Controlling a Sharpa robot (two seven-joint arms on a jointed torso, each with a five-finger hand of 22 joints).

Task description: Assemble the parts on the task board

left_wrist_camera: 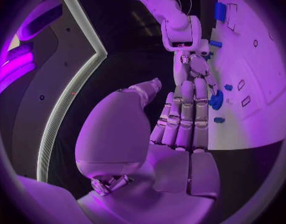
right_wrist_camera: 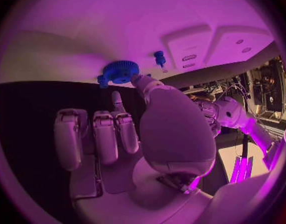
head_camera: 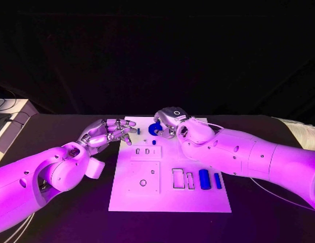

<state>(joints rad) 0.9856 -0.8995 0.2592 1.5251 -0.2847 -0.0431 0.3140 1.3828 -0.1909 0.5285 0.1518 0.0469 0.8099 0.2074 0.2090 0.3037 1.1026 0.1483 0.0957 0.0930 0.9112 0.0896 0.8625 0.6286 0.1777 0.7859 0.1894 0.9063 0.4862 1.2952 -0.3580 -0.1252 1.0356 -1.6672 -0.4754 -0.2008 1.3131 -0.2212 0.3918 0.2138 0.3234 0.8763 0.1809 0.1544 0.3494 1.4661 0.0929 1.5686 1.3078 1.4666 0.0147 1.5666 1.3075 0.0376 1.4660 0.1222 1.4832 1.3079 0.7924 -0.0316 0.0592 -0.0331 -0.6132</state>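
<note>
- The right hand (head_camera: 173, 121) holds the blue gear (head_camera: 155, 128) with its fingers at the far end of the task board (head_camera: 128, 197).
- The left hand (head_camera: 107, 132) holds nothing, fingers apart, by the board's left edge.

A black desk (head_camera: 48, 223) carries a white board (head_camera: 168, 195) at its middle. A pale box (head_camera: 4, 132) sits at the desk's far left edge.

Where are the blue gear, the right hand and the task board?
blue gear (right_wrist_camera: 120, 71), right wrist view, its toothed top face.
right hand (head_camera: 173, 121), head view, back of the hand.
task board (head_camera: 165, 200), head view, bare near part.
</note>
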